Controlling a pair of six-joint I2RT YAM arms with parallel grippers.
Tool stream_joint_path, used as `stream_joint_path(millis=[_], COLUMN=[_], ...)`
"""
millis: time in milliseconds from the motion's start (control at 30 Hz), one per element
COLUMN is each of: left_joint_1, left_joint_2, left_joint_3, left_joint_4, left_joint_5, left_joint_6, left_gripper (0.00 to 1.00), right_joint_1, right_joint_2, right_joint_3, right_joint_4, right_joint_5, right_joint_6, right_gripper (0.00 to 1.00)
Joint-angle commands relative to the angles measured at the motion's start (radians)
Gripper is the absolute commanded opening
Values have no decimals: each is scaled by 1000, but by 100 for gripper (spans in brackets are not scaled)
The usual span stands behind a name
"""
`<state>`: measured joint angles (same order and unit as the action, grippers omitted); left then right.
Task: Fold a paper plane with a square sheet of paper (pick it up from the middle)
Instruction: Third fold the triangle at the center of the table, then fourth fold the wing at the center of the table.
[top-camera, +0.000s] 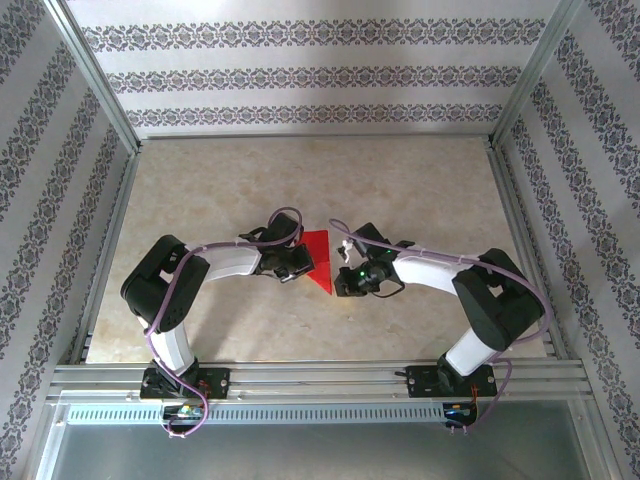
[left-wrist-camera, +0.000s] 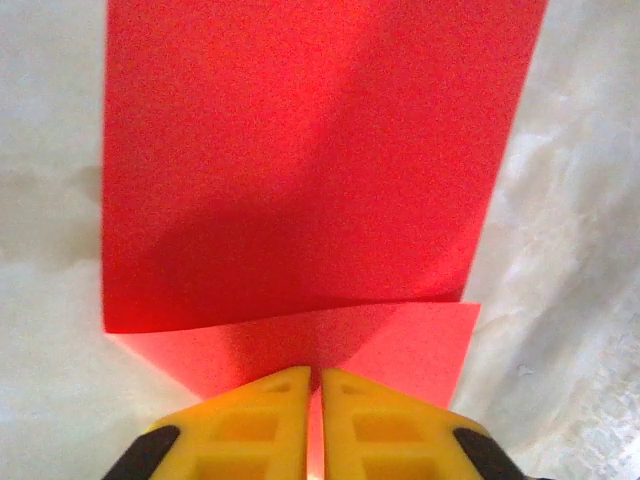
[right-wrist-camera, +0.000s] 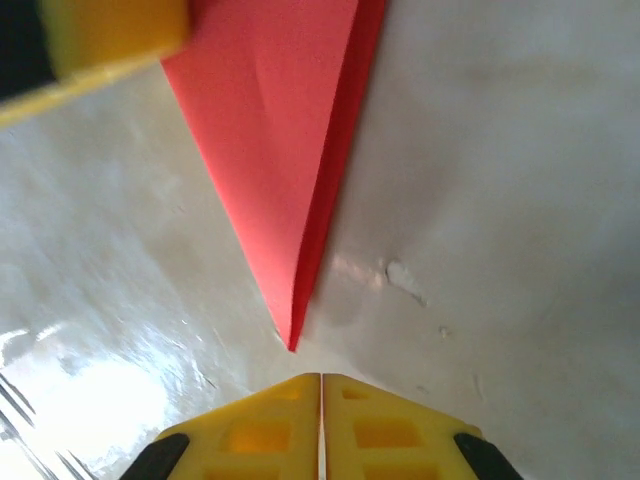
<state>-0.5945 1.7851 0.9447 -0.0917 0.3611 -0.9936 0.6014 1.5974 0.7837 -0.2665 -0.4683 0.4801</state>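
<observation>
Square sheet of paper (top-camera: 318, 256), thin, matte and bright red, lies folded on the desk (top-camera: 420, 190) into a broad four-sided far part and a triangular near point with crisp straight edges. Its long axis runs from far to near, the broad end toward the back wall and the sharp tip toward the arms' bases, leaning slightly right. It sits near the middle of the desk, between the two end effectors. From the left wrist, the sheet (left-wrist-camera: 300, 170) shows two layers: a lighter near flap lying over the shadowed sheet, with a straight fold line across. The left end effector (left-wrist-camera: 315, 385) has its yellow ribbed fingers drawn almost together, a red sliver showing in the slit, over the sheet's near edge; whether they pinch the paper I cannot tell. From the right wrist, the right end effector (right-wrist-camera: 321, 390) is closed to a hairline gap, empty, just short of the sheet's pointed tip (right-wrist-camera: 292, 340) and not touching it. The desk is glossy beige with a marbled pattern; striped floral wallpaper (top-camera: 300, 78) and aluminium rails (top-camera: 320, 378) surround it.
</observation>
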Motion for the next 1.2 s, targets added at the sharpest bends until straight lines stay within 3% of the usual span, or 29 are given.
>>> stream_joint_path(millis=[0, 233, 433, 1167], left_joint_1=[-5, 35, 65, 69], left_joint_2=[-49, -166, -214, -127], left_joint_3=[46, -23, -117, -157], left_joint_4=[-29, -56, -20, 109], left_joint_5=[-15, -95, -94, -27], left_joint_6=[12, -38, -85, -146], left_gripper=[16, 22, 24, 47], right_joint_1=[-22, -31, -23, -40], right_joint_2=[-31, 32, 64, 249], right_joint_3=[22, 94, 112, 169], right_joint_4=[80, 169, 198, 171], right_joint_5=[6, -16, -34, -6], right_joint_6=[46, 94, 97, 152], right_gripper=[15, 19, 20, 20])
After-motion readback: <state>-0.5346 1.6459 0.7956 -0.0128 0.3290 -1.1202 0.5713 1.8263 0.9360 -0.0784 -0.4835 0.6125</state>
